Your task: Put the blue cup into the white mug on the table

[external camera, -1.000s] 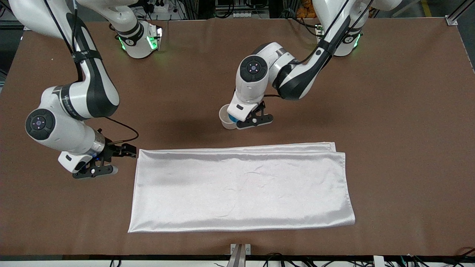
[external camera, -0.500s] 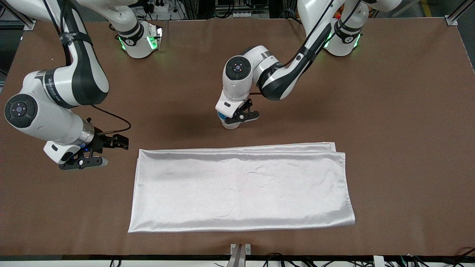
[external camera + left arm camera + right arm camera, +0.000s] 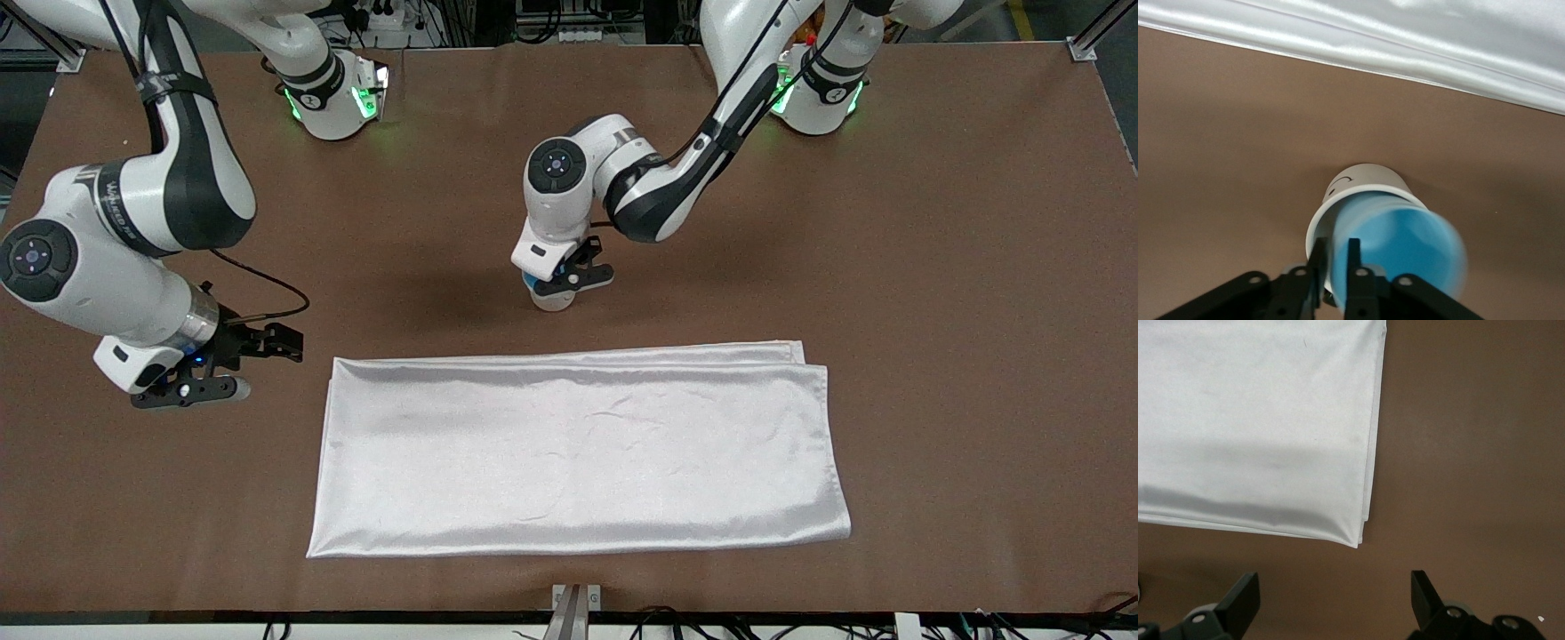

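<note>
The white mug (image 3: pixel 552 302) stands on the brown table (image 3: pixel 933 267), just farther from the front camera than the white cloth. My left gripper (image 3: pixel 569 277) is right over it, starting to open at the rim of the blue cup (image 3: pixel 531 283). In the left wrist view the blue cup (image 3: pixel 1398 247) is tilted over the white mug's (image 3: pixel 1361 187) mouth and covers most of it. The left gripper (image 3: pixel 1335 263) is letting go of the cup's wall. I cannot tell how deep the cup sits. My right gripper (image 3: pixel 253 364) is open and empty, high over the table beside the cloth's end.
A shiny white folded cloth (image 3: pixel 578 449) lies across the middle of the table, nearer to the front camera than the mug. The right wrist view shows the cloth's corner (image 3: pixel 1251 420) and the open right gripper (image 3: pixel 1335 597) over bare table.
My left gripper has carried the blue cup sideways from beside the mug to over its mouth. My right arm has drawn back a little from the cloth toward its own end of the table.
</note>
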Robot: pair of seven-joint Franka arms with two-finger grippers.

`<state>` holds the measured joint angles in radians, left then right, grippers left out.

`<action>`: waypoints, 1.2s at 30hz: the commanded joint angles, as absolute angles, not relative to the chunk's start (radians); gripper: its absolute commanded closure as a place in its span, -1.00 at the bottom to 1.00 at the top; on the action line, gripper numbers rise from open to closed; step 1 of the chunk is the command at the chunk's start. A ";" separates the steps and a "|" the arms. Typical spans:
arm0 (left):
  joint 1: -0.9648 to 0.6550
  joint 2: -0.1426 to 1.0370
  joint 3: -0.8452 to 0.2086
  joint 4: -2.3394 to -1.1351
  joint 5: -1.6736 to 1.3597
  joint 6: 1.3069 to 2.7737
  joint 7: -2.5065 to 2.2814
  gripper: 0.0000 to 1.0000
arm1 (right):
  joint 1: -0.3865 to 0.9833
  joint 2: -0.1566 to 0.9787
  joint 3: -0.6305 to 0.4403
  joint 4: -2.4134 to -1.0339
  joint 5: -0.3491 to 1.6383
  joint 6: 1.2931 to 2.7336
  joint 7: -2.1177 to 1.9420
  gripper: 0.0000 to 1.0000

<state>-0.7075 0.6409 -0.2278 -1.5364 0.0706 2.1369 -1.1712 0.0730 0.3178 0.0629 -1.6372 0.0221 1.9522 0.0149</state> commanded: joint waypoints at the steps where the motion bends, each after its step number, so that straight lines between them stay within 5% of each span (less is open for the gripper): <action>1: -0.716 0.644 -0.219 -1.525 0.101 2.143 -1.201 -1.00 | 0.080 0.318 0.061 -1.603 0.009 1.942 0.038 -1.00; 8: -0.695 0.592 -0.216 -1.523 0.117 2.141 -1.187 -1.00 | 0.077 0.308 0.061 -1.594 0.009 1.930 0.040 -1.00; 24: -0.583 0.396 -0.218 -1.525 0.153 2.043 -1.091 -1.00 | 0.087 0.195 0.078 -1.506 0.018 1.605 0.051 -1.00; 36: -0.496 0.269 -0.218 -1.523 0.153 1.938 -0.968 -1.00 | 0.224 0.147 0.121 -1.434 0.009 1.355 0.122 -1.00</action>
<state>-0.5391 0.3399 -0.2135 -1.4992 0.1324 1.9947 -1.0402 0.1794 0.1608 0.1162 -1.4906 0.0224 1.4769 0.0537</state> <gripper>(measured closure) 0.000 0.000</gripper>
